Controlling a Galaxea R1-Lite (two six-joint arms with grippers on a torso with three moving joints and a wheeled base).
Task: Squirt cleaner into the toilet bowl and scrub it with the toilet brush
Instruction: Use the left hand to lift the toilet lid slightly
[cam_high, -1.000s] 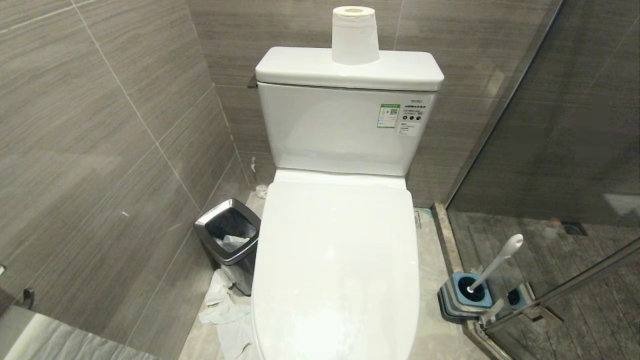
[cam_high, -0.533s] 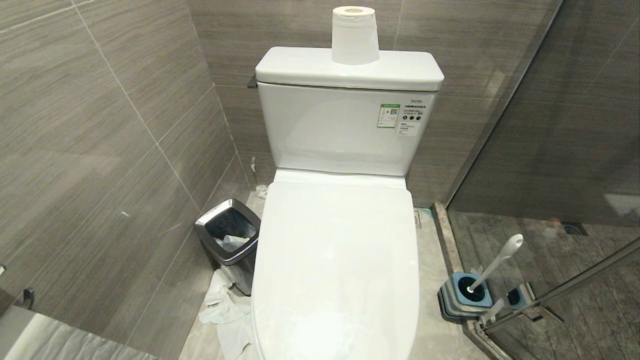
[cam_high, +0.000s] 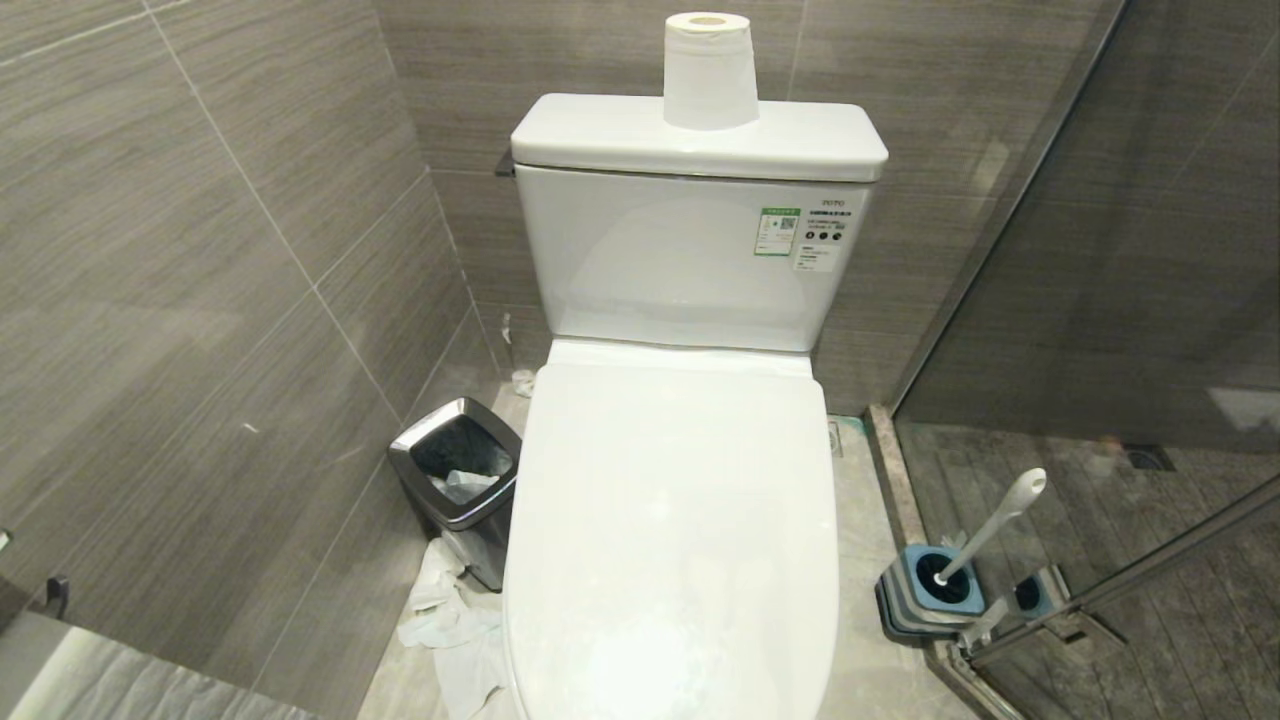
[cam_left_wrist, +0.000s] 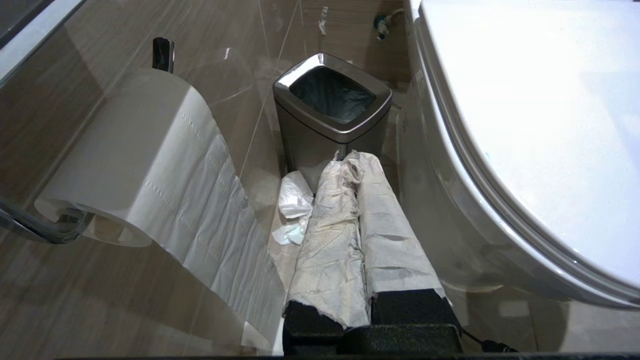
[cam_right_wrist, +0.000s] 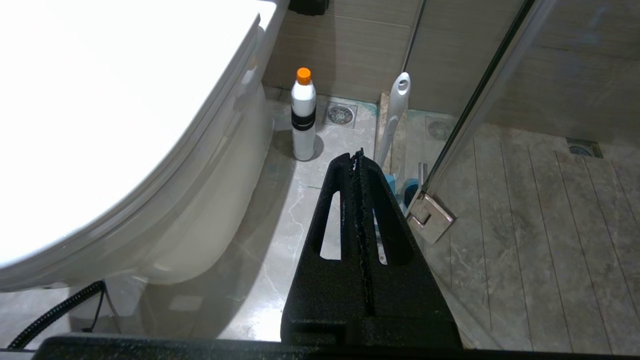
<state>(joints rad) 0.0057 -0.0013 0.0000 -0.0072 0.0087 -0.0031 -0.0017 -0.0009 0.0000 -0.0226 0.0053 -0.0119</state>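
The head view is taking in the large white glossy ceramic toilet bowl (cam_high: 670, 520) with its lid lying closed, a white paper roll (cam_high: 708, 70) standing on the cistern, a steel-rimmed black bin (cam_high: 460, 480) just beside the toilet on the robot's left with crumpled white tissue (cam_high: 450, 630) lying on the floor in front of it, and the toilet brush (cam_high: 985, 535), a slim white-grey handle leaning out of a square blue-and-grey holder (cam_high: 925, 590), on the floor to the right by the glass shower door. Neither arm is showing there.

The right wrist view is adding what the head view is missing: the cleaner (cam_right_wrist: 303, 115), a small white bottle with an orange cap, standing upright on the floor close beside the toilet's base, with the brush handle near it against the glass door's edge. The left wrist view is showing a wall-mounted white paper roll (cam_left_wrist: 135, 165) with its sheet hanging down.

Nothing is differing from the earlier head frames; the scene and camera are staying as they were.

The left gripper (cam_left_wrist: 350, 160), wrapped in white paper, is hanging low beside the toilet, pointing toward the bin, its jaws pressed together and holding nothing. The right gripper (cam_right_wrist: 356, 156), bare black, is hanging low on the other side, pointing toward the bottle and brush, its jaws likewise closed tight on nothing.
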